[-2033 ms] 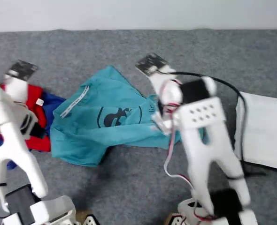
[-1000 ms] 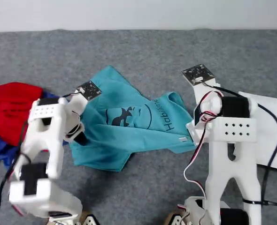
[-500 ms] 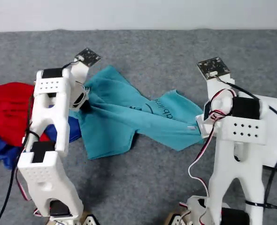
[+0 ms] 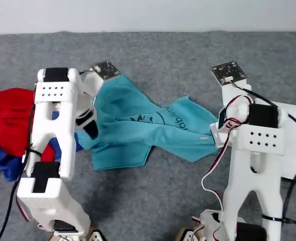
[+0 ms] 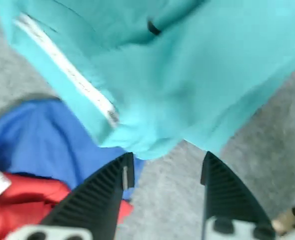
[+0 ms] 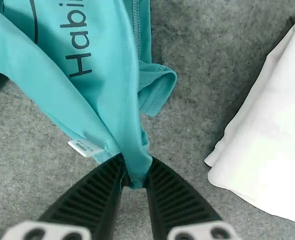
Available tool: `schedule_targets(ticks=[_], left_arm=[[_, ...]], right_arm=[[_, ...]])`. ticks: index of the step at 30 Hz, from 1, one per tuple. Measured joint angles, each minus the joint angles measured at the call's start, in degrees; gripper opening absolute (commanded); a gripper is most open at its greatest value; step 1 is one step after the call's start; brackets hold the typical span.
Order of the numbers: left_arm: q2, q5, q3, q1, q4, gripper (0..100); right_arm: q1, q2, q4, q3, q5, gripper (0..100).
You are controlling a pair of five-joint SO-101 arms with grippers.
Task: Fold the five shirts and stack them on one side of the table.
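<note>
A teal shirt [image 4: 138, 128] lies stretched across the middle of the grey table. My right gripper [image 4: 215, 138] is at its right end, shut on a bunched corner of the cloth; the right wrist view shows the pinch [image 6: 135, 172] with the teal shirt [image 6: 47, 75] fanning away from it. My left gripper [image 4: 90, 128] hovers at the shirt's left edge, near the collar. In the left wrist view it [image 5: 165, 160] stands open, and the teal shirt [image 5: 187, 75] ends just at the fingertips. A red shirt [image 4: 7, 115] and a blue shirt [image 4: 0, 160] lie crumpled at the left.
A folded white shirt [image 4: 288, 140] lies at the right edge of the table, close to my right gripper, and shows again as white shirt [image 6: 267, 135]. Blue shirt [image 5: 37, 135] and red shirt [image 5: 32, 200] sit right beside my left gripper. Bare grey table [image 4: 153, 196] stretches in front.
My left arm swung from the red shirt to the teal shirt's left edge. My right arm pulled the shirt's corner rightward, stretching it; the left part has since spread slightly.
</note>
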Motion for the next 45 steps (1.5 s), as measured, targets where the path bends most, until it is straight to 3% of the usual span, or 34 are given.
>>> schedule_targets(ticks=[9, 15, 23, 45], left_arm=[[0.0, -2.2, 13.9, 4.0, -1.5, 24], [0.0, -0.9, 20.9, 4.8, -11.6, 27], [2.6, -0.5, 21.5, 5.0, -14.8, 27], [10.1, 0.2, 20.7, 5.1, -13.3, 19]], right_arm=[[0.0, 0.0, 0.4, 0.0, 0.0, 0.9], [0.0, 0.0, 0.5, 0.0, 0.0, 0.9], [0.0, 0.0, 0.5, 0.0, 0.0, 0.9], [0.0, 0.0, 0.5, 0.0, 0.0, 0.9]])
